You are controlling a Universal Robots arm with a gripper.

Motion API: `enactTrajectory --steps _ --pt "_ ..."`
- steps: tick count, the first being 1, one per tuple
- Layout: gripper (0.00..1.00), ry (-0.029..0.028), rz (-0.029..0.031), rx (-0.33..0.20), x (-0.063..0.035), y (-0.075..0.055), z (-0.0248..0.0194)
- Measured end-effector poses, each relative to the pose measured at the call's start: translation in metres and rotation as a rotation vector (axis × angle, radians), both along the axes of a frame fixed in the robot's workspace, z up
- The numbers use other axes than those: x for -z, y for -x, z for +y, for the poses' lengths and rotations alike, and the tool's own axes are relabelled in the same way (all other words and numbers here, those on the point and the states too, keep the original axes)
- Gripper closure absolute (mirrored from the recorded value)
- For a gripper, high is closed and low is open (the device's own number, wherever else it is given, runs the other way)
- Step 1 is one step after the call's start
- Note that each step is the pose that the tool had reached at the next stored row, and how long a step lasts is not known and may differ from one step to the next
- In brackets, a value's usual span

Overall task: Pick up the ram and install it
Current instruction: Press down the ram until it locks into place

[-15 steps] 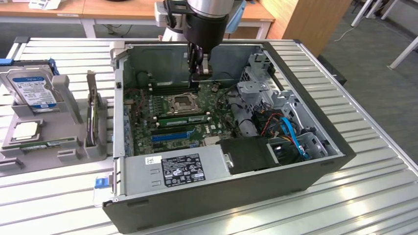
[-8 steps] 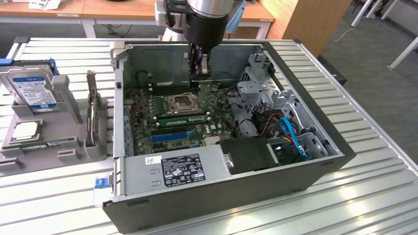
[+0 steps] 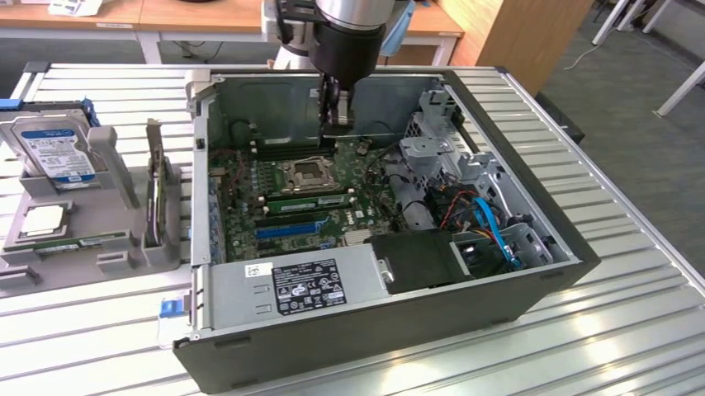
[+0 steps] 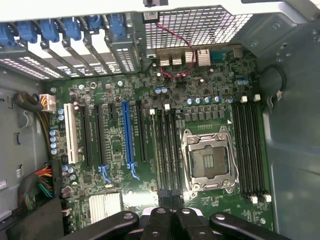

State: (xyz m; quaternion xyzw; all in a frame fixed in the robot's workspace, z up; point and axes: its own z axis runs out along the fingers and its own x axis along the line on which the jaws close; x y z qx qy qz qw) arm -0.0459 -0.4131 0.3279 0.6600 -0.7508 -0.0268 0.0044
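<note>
A long green ram stick (image 3: 68,242) lies in the grey parts holder (image 3: 111,262) at the exterior view's left, outside the computer case. My gripper (image 3: 333,122) hangs inside the open case, over the far part of the motherboard (image 3: 243,177) near the back memory slots (image 3: 289,149). In the wrist view its black fingertips (image 4: 165,214) are pressed together, and I see nothing between them. Past them run the black memory slots (image 4: 167,150) beside the empty processor socket (image 4: 206,161), with more slots (image 4: 250,150) on the socket's other side. The gripper (image 4: 173,202) is shut.
The case's walls (image 3: 204,165) ring the board, with a power supply (image 3: 303,285) at the near end and a drive cage with blue cables (image 3: 484,223) at the exterior view's right. The holder also carries a hard drive (image 3: 53,153), a square processor (image 3: 42,219) and an upright thin board (image 3: 154,186). A blue expansion slot (image 4: 127,132) is on the motherboard.
</note>
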Motion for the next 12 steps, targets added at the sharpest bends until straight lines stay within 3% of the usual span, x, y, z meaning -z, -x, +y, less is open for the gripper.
enactTrajectory --steps 12 --pt "0.9 0.0 0.0 0.078 0.0 0.0 0.0"
